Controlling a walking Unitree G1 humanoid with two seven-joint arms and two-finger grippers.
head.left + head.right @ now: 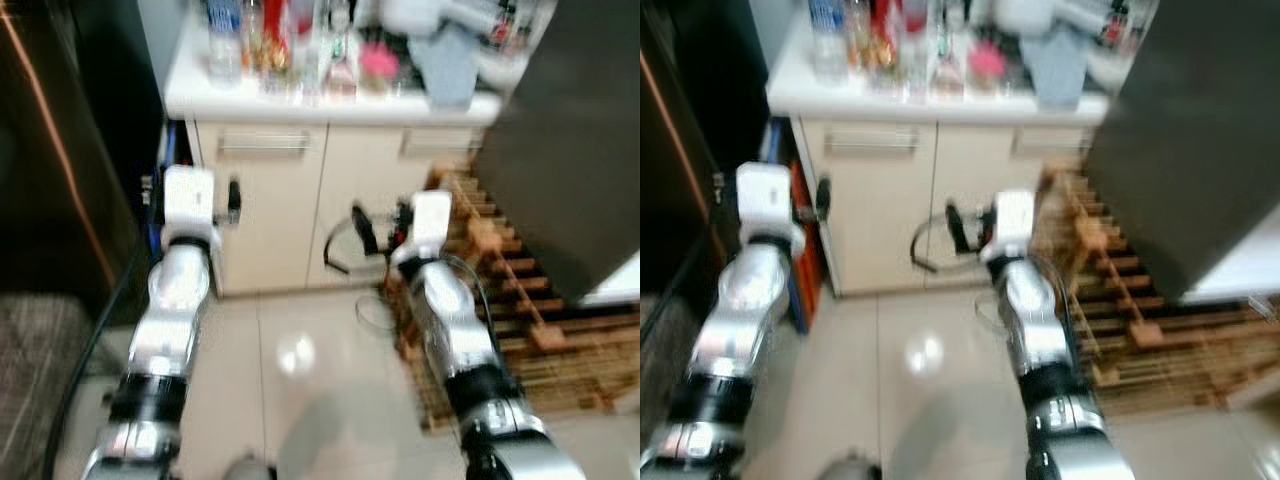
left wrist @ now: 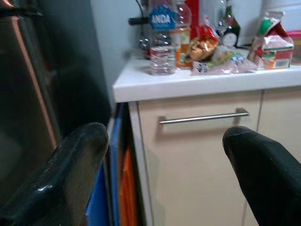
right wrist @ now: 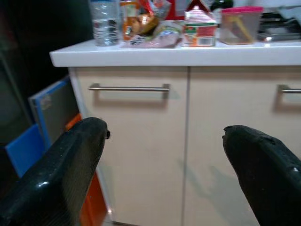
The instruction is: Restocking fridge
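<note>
The robot is approaching the bench (image 1: 330,100), where the groceries (image 2: 221,59) and a water bottle (image 2: 162,47) stand. Left pincer (image 2: 164,155) and right pincer (image 3: 164,155) are wide open, empty. Next it probably must reach for one item.

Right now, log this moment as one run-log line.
phase: approach | left gripper: open, empty | right gripper: open, empty | ahead: cabinet, groceries on countertop

Glossy white countertop (image 3: 178,55), brushed metal handle (image 3: 129,88), slatted wooden rack (image 1: 510,300), shiny tiled floor (image 1: 300,360).
</note>
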